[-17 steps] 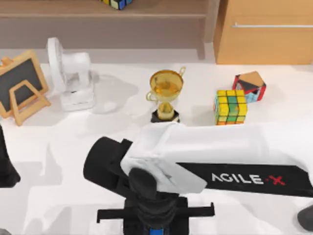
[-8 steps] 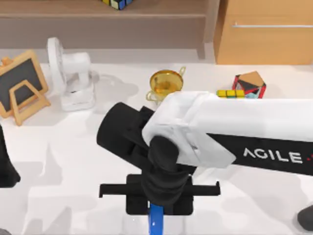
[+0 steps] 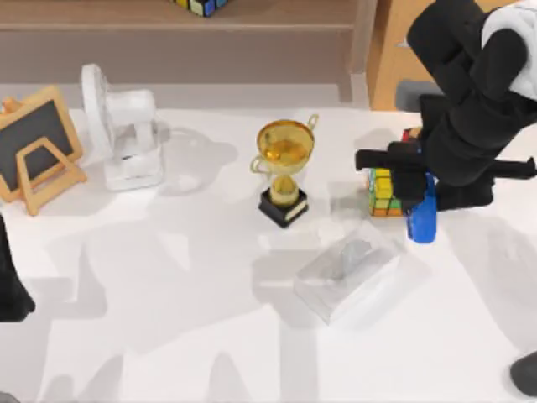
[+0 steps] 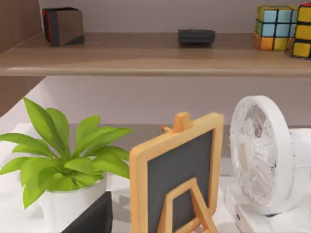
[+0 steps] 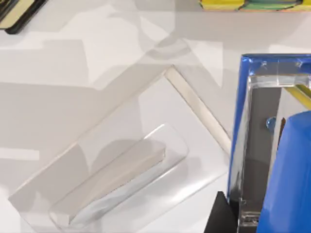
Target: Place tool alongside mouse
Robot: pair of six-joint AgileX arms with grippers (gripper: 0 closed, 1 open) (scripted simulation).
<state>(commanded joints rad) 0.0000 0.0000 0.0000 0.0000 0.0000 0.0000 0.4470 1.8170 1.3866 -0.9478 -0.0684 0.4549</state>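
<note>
- Already the tool (image 3: 421,220) is off the table: the right gripper (image 3: 419,186) is clamped on its upper end and carries it above the right half of the table, just in front of the puzzle cube (image 3: 386,190).
- In the right wrist view the tool (image 5: 286,174) hangs as a blue bar close to the camera, with the clear plastic box (image 5: 116,179) on the table below it.
- Judging by that, the pick is done; the carry and the set-down are left.
- At the top view's bottom right corner a dark grey rounded shape, the mouse (image 3: 526,373), lies partly cut by the frame, well apart from the tool.
- Between tool and mouse the white table (image 3: 168,302) lies bare, so the path looks open.
- Near the mouse the room is tight only toward the table's near and right edges.
- Obstacles sit away from that path: the clear plastic box, the trophy (image 3: 285,168) behind it, the fan (image 3: 126,134) and the small chalkboard (image 3: 38,147) at the left.
- My left arm stays parked at the left edge; I cannot tell its gripper's state.
</note>
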